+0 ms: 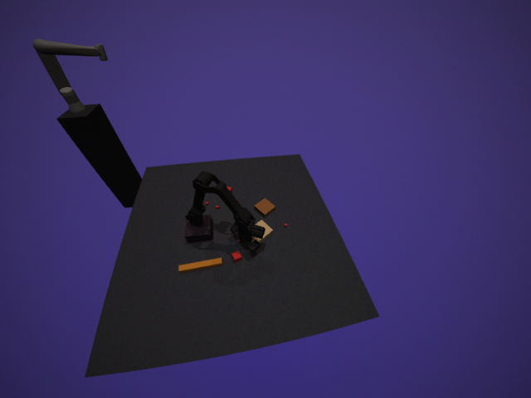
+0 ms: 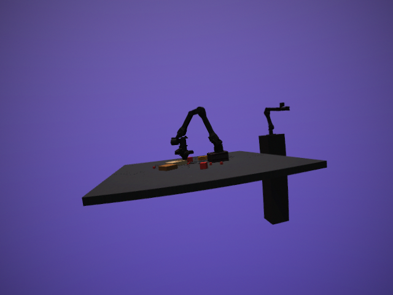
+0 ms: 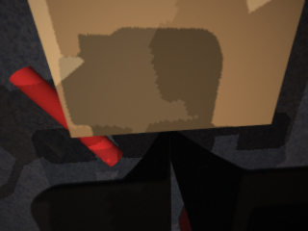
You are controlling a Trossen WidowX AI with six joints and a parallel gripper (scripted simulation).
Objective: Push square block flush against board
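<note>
The gripper [image 3: 170, 140], clenched on nothing, sits low at the near edge of the tan square block [image 3: 168, 58], well apart from the orange board [image 1: 200, 264]. A red cylinder [image 3: 63, 113] beside the block could snag and twist it off line.

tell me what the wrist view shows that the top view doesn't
Only the wrist view shows the shut gripper close up, its tip at the near edge of the pale tan square block, and a red cylinder running under the block's left corner.

Only the top view shows the orange board lying well apart from that block, a darker orange square, a red cube and the arm's base.

Both show the tan block and the dark table top.
</note>
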